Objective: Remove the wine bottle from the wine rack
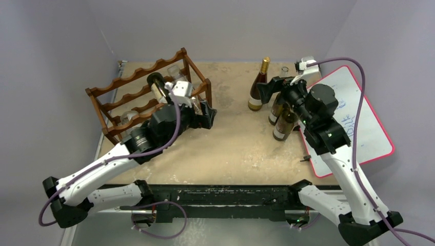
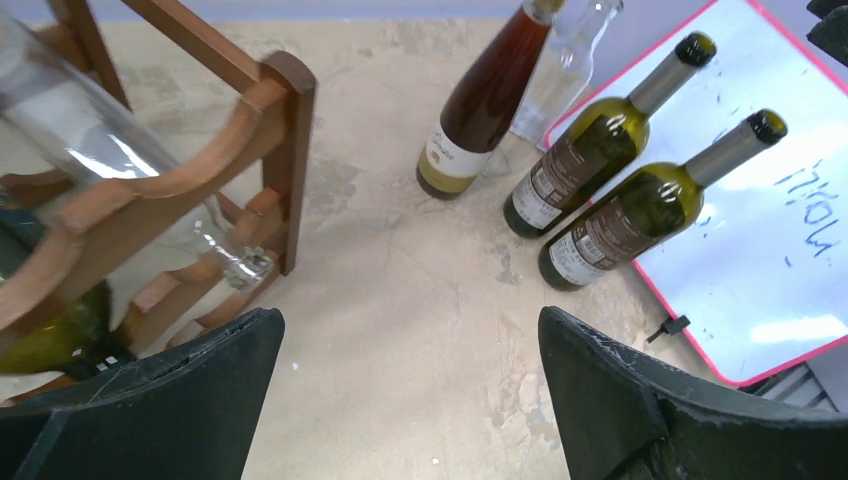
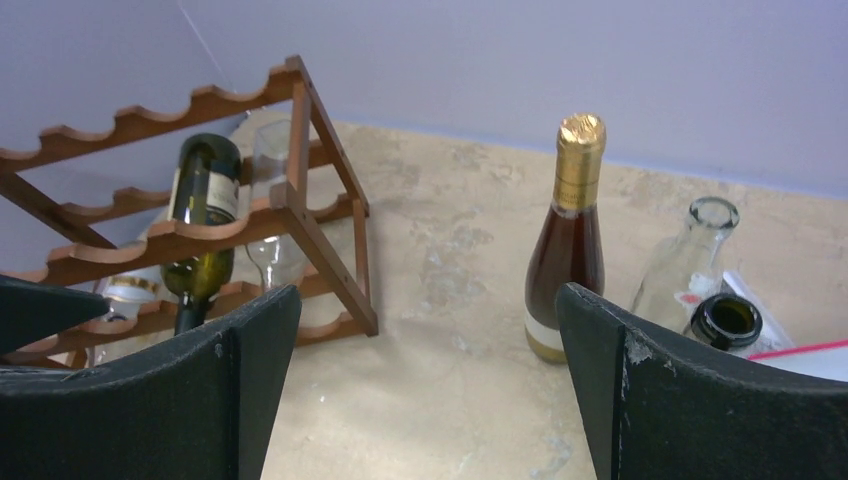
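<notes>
Wine bottle (image 3: 205, 200), dark green with a pale label, lies tilted on the upper rails of the rack (image 1: 134, 77) toward the far left corner of the counter (image 1: 231, 148), base high and neck sloping down; neither of my claws touches it. Working out from the near edge, where my arms are bolted: my left claw (image 1: 209, 115) hangs over bare counter just off the rack's right end, its fingers (image 2: 200, 400) spread wide with nothing between them. Just beside the wine bottle a clear bottle (image 2: 90, 140) lies across a scalloped rail, its mouth near the rack's corner post. On the right half of the counter four bottles stand upright close together. A green bottle (image 2: 640, 215) and a second green bottle (image 2: 590, 160) are nearest, at the edge of the whiteboard (image 1: 367, 123). Beyond them stand an amber bottle (image 3: 570, 250) capped in gold foil and a second clear bottle (image 3: 690, 260) with an open mouth. My right claw (image 1: 262, 92) hangs in the air by this group, pointing across the counter toward the rack, its fingers (image 3: 680, 400) also wide apart and holding nothing. The whiteboard leans against the wall along the right edge, red-framed, with blue writing I cannot read.
</notes>
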`<state>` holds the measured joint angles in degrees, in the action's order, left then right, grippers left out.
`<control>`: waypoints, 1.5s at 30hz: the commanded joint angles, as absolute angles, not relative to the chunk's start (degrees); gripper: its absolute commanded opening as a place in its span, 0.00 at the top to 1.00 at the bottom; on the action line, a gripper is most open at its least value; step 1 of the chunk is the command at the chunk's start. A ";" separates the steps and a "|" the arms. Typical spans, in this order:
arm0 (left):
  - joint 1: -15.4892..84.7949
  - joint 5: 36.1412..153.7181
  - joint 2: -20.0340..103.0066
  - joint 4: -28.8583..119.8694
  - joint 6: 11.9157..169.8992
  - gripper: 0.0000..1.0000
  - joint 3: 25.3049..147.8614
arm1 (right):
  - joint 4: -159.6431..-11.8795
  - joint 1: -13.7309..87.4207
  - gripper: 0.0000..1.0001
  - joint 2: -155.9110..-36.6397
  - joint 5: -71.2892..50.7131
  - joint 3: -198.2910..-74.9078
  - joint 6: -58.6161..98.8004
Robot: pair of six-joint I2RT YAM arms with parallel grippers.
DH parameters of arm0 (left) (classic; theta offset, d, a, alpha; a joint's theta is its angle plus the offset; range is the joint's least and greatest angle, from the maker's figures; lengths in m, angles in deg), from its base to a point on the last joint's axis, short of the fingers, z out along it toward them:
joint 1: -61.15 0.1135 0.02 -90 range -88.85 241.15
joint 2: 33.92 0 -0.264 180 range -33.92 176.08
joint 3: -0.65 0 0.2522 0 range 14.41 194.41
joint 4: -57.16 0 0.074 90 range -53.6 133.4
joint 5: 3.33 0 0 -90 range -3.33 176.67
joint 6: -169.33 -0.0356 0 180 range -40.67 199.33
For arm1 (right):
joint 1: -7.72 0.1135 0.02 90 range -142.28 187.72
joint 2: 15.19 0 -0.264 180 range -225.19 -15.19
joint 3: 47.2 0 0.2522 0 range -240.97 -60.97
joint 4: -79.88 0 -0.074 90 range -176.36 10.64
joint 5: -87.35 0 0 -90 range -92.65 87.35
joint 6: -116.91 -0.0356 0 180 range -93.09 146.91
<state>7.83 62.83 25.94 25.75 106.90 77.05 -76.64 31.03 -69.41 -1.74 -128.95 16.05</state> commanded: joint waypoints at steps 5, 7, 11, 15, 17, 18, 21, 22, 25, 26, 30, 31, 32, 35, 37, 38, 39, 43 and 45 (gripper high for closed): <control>8.05 51.29 20.69 21.07 100.60 0.00 79.74 | -83.93 31.27 0.00 -74.58 -11.40 -130.77 17.95; 8.24 49.59 23.05 16.50 99.07 0.00 83.82 | -83.57 31.31 0.00 -77.58 -13.85 -131.85 17.19; 11.16 49.28 24.33 13.97 96.33 0.00 88.52 | -83.98 32.38 0.00 -83.06 -15.42 -133.25 14.47; 21.89 56.29 23.93 14.86 94.50 0.00 89.67 | -86.22 36.34 0.00 -87.30 -15.19 -133.48 11.82; 26.17 59.74 24.73 14.44 94.18 0.00 90.55 | -86.65 39.83 0.00 -89.93 -13.11 -134.35 11.26; 27.64 61.03 25.15 14.27 94.17 0.00 90.93 | -86.84 41.55 0.00 -91.41 -12.05 -134.95 10.95; 31.43 63.54 25.74 14.38 94.63 0.00 91.37 | -88.20 45.98 0.00 -95.90 -11.35 -136.24 9.21; 32.53 63.89 25.75 14.46 94.86 0.00 91.32 | -88.78 47.26 0.00 -97.23 -11.33 -136.67 8.72; 35.31 63.74 25.44 14.35 95.62 0.00 91.48 | -90.54 50.29 0.00 -101.37 -11.54 -137.73 6.73; 35.88 63.31 25.21 14.25 95.98 0.00 91.50 | -91.51 51.06 0.00 -102.62 -11.87 -137.84 6.05; 36.34 61.26 24.05 13.94 96.74 0.00 90.28 | -97.94 53.99 0.00 -106.48 -13.33 -136.42 4.15; 36.33 60.83 23.48 14.36 96.61 0.00 89.19 | -100.21 55.19 0.00 -107.10 -12.84 -135.51 4.03; 36.34 60.24 22.99 14.64 96.33 0.00 88.38 | -102.04 55.86 0.00 -107.86 -12.55 -134.58 3.60; 36.36 58.37 22.20 12.94 96.08 0.00 87.68 | -106.92 56.89 0.00 -110.29 -12.34 -133.09 1.44; 36.37 57.65 21.31 12.12 96.37 0.00 86.81 | -109.43 57.73 0.01 -111.91 -11.72 -132.89 0.91; 36.37 57.54 20.66 12.08 96.68 0.00 86.27 | -110.84 58.34 0.03 -112.48 -10.68 -132.56 1.24; 36.37 57.68 19.85 12.10 97.08 0.00 85.71 | -112.63 59.06 0.04 -112.97 -9.08 -131.79 1.65; 36.35 59.29 17.78 11.73 99.31 0.00 84.35 | -119.69 60.76 0.10 -114.90 -4.40 -129.79 1.90; 36.32 60.46 17.04 11.43 100.46 0.00 84.11 | -119.55 61.17 0.14 -116.82 -3.41 -131.05 1.59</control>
<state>36.03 59.27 19.12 10.82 97.70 84.52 -110.87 60.21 -115.31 -7.90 -129.85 2.28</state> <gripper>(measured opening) 0.998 0.891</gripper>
